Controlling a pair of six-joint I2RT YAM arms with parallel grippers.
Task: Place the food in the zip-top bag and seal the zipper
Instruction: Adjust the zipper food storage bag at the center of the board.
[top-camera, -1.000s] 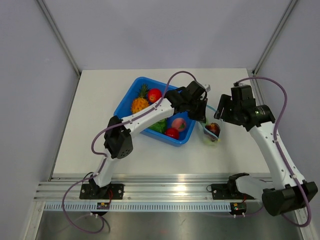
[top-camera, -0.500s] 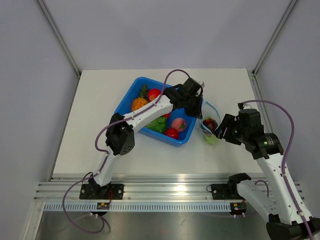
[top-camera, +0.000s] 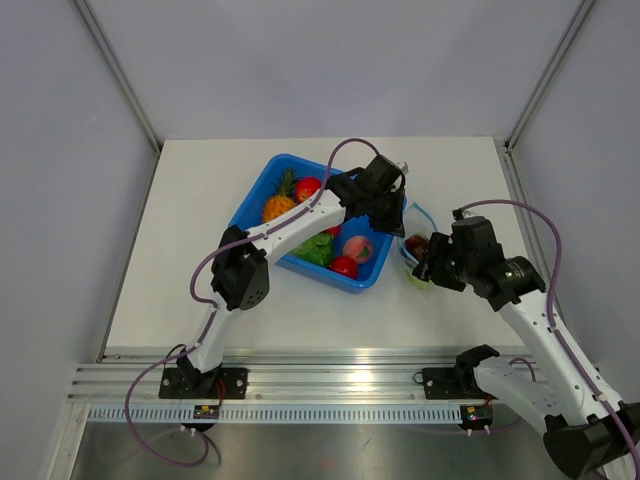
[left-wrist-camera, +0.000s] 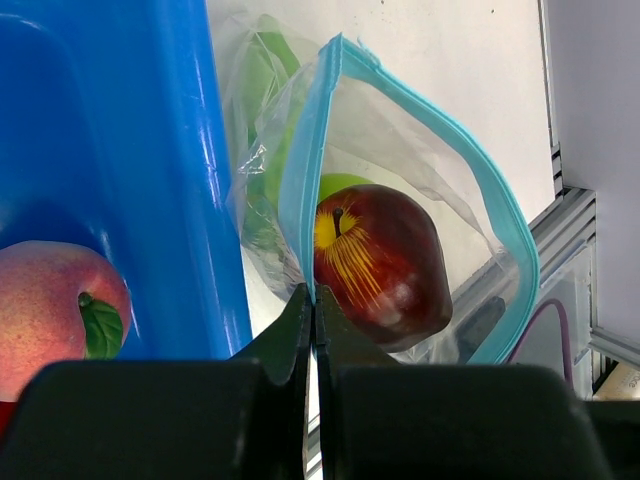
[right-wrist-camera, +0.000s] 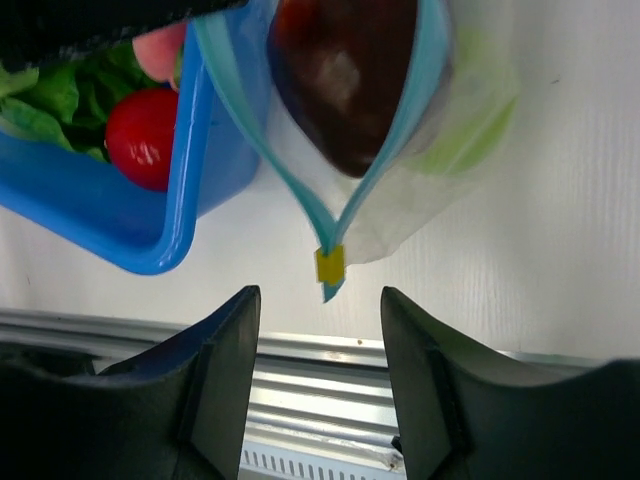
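Note:
The clear zip-top bag (top-camera: 420, 262) lies just right of the blue tray, mouth open, with a dark red fruit (left-wrist-camera: 380, 265) and a green piece (left-wrist-camera: 262, 90) inside. My left gripper (left-wrist-camera: 314, 300) is shut on the teal zipper strip (left-wrist-camera: 300, 190) on the tray side of the mouth, and it also shows in the top view (top-camera: 401, 228). My right gripper (right-wrist-camera: 320, 298) is open, just short of the bag's near end, with the yellow slider (right-wrist-camera: 330, 263) centred ahead of its fingers and nothing between them. It also shows in the top view (top-camera: 428, 268).
The blue tray (top-camera: 252, 205) holds a pineapple (top-camera: 280, 206), a red apple (top-camera: 308, 188), a peach (top-camera: 357, 247), lettuce (top-camera: 318, 252) and a red tomato (top-camera: 343, 266). The table's front edge and metal rail (right-wrist-camera: 330, 390) lie close below the right gripper.
My right gripper dropped from beside the bag toward the table front, then moved left to the bag's near end. My left gripper drew the bag mouth slightly back.

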